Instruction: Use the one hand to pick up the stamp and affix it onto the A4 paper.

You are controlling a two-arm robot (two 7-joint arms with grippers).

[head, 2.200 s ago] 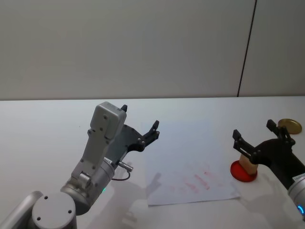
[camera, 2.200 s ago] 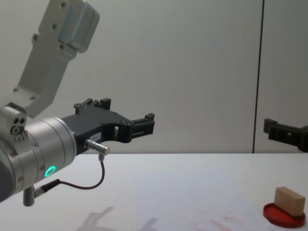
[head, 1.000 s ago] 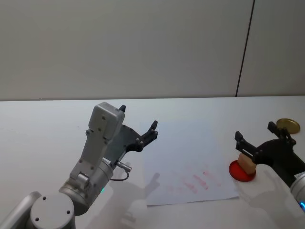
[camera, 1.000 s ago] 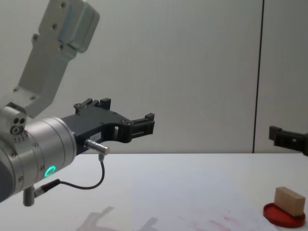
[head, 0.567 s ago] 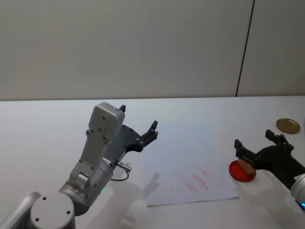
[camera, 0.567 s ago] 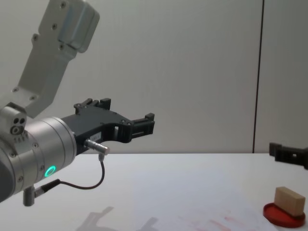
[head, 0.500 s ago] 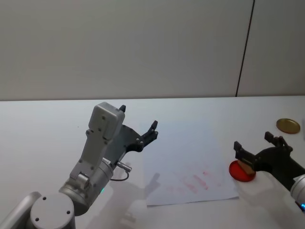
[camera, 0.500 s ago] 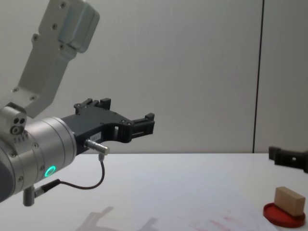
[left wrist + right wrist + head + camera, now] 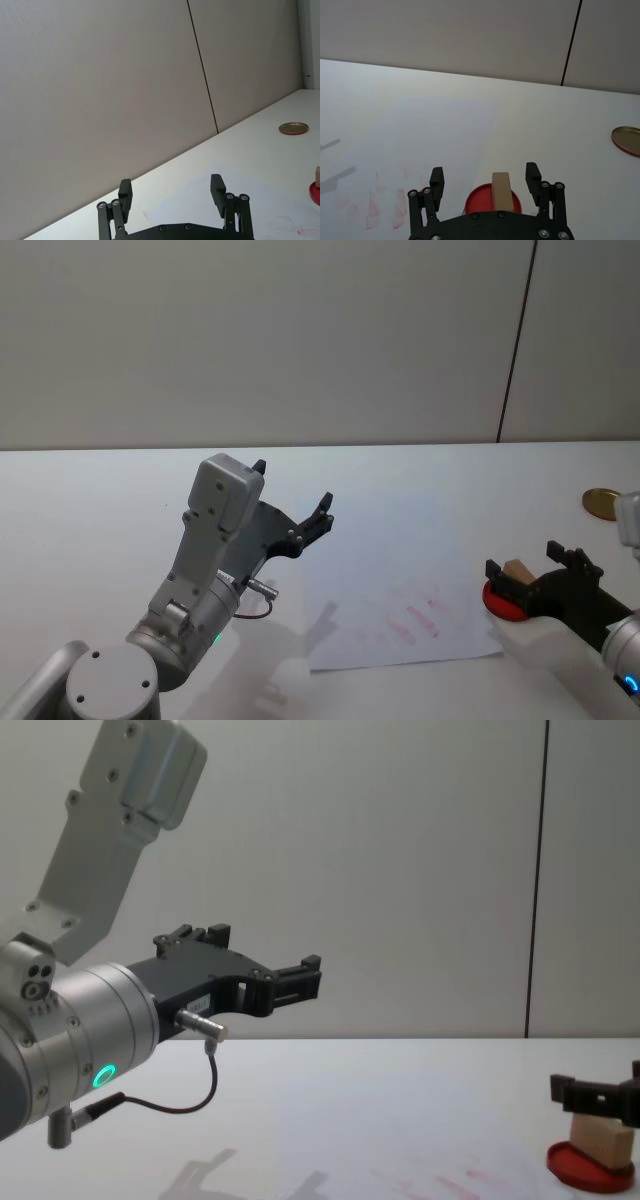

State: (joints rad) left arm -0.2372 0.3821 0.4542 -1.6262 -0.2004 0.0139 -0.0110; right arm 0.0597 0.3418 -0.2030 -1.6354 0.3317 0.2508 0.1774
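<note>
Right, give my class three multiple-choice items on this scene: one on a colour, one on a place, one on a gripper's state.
1. What colour are the marks on the paper? A blue; B red; C black.
2. Where does the stamp stand? A on the paper; B on the pad; C held in the air.
3. How is the right gripper? A shut on the stamp; B shut on nothing; C open, a finger on each side of the stamp.
Key: 1 B, the smudges are red. 2 B, the stamp stands upright on the round red pad beside the paper. 3 C, the right wrist view shows a gap between each finger and the stamp.
</note>
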